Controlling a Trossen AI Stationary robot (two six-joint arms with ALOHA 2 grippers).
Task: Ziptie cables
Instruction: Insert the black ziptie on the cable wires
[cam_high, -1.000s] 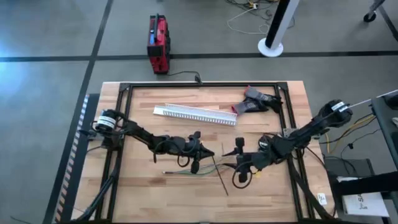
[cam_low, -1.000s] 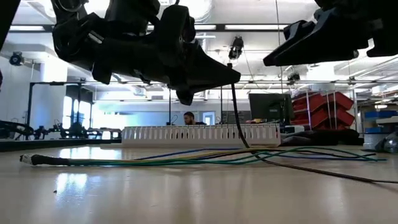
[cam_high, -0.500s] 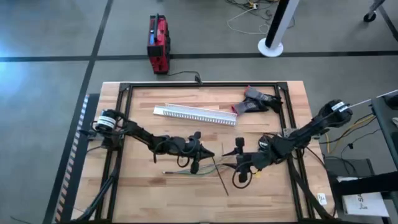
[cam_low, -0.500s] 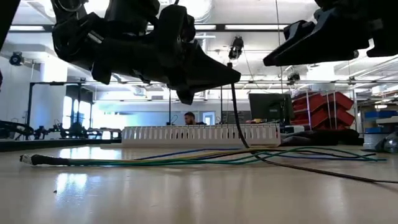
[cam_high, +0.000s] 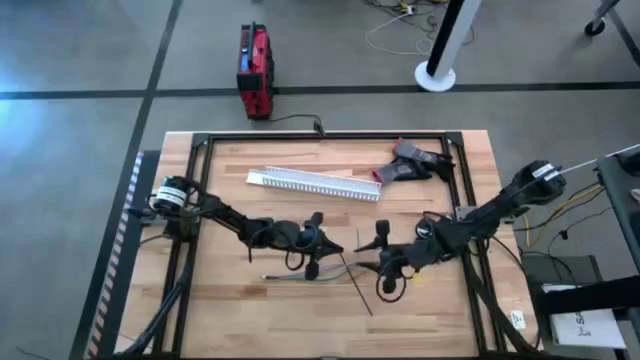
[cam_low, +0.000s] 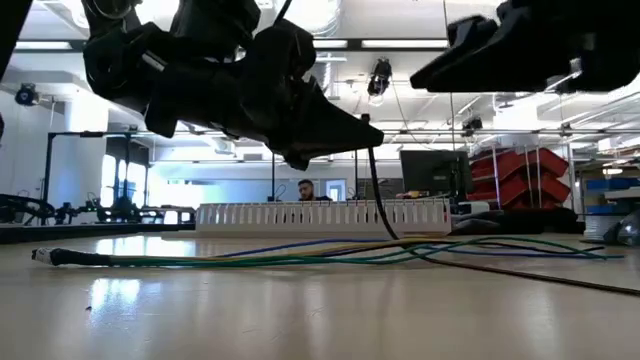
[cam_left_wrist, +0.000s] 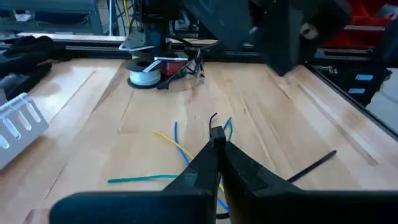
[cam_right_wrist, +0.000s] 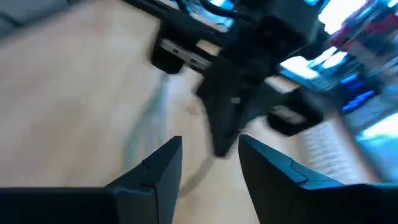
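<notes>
While the left gripper (cam_high: 330, 246) pinches the ziptie (cam_low: 378, 195) upright, the open, empty right gripper (cam_high: 372, 255) at 3 o'clock could knock it askew.

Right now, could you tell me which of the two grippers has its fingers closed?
The left gripper: its two dark fingers meet at the tips, pinched together above the cables. The right gripper shows a clear gap between its fingers.
</notes>
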